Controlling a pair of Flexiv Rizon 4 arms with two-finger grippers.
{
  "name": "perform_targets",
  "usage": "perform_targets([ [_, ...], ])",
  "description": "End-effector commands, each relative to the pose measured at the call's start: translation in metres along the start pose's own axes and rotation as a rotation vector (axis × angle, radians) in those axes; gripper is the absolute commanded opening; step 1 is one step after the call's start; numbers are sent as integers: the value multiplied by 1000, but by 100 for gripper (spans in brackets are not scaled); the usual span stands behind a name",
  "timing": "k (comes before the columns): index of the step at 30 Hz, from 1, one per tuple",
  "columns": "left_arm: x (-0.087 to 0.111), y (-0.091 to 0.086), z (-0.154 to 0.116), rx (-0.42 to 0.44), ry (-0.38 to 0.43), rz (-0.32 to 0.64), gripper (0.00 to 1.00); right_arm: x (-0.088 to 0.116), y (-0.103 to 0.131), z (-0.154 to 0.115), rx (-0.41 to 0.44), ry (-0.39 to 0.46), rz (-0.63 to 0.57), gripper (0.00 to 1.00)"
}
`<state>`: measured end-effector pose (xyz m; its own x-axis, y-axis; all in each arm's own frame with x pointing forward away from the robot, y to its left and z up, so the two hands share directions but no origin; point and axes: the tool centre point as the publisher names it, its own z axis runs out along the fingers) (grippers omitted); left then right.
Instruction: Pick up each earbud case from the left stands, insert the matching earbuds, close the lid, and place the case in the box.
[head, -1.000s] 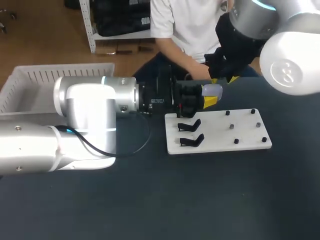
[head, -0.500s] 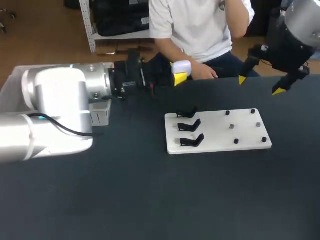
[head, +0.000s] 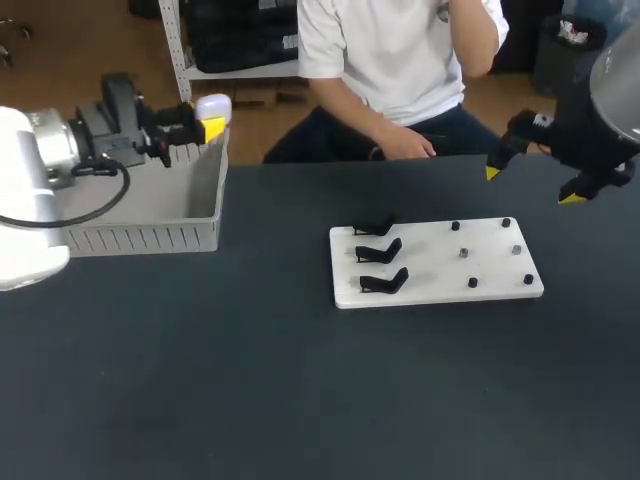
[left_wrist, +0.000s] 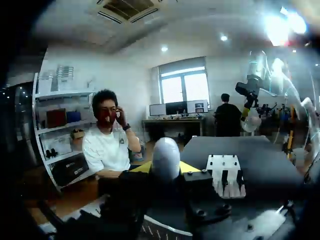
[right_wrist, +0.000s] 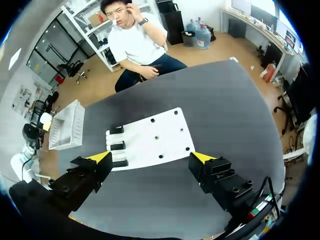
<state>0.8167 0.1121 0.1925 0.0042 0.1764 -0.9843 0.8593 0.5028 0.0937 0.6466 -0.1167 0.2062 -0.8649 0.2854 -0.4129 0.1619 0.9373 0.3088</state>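
My left gripper (head: 208, 118) is shut on a pale, closed earbud case (head: 212, 106), held in the air over the far right corner of the white box (head: 150, 205). In the left wrist view the rounded case (left_wrist: 166, 157) stands up between the yellow tips. The white board (head: 440, 285) lies mid-table with three black stands (head: 378, 251) on its left side, all bare. My right gripper (head: 532, 185) hangs open above the table's far right, off the board's far right corner, with nothing in it. From the right wrist view, the board (right_wrist: 165, 135) lies ahead of the spread fingers.
Several small pegs (head: 464, 253) stick up from the board's right half. The box (right_wrist: 65, 126) stands at the table's far left corner.
My left arm has swung left, carrying the case from above the board to over the box. The right gripper let go of the case, opened wide and drew back to the right.
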Motion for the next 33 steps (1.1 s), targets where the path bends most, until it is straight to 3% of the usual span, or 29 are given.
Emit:
perform_targets([
  [1,13,17,-51,-49,22,-17,0,3,-1,0,0,-76,3,100],
  [9,82,37,-53,-104,89,-147,0,3,-1,0,0,-76,3,100],
  [16,114,42,-41,-90,142,-224,0,3,-1,0,0,-76,3,100],
  [18,118,42,-39,-92,165,-247,18,3,-1,0,0,-76,3,100],
  [19,121,41,-40,-94,161,-250,100,3,-1,0,0,-76,3,100],
  [25,110,34,-49,-96,161,-216,100,3,-1,0,0,-76,3,100],
  [33,76,-7,-45,-62,164,-144,100,3,-1,0,0,-76,3,100],
])
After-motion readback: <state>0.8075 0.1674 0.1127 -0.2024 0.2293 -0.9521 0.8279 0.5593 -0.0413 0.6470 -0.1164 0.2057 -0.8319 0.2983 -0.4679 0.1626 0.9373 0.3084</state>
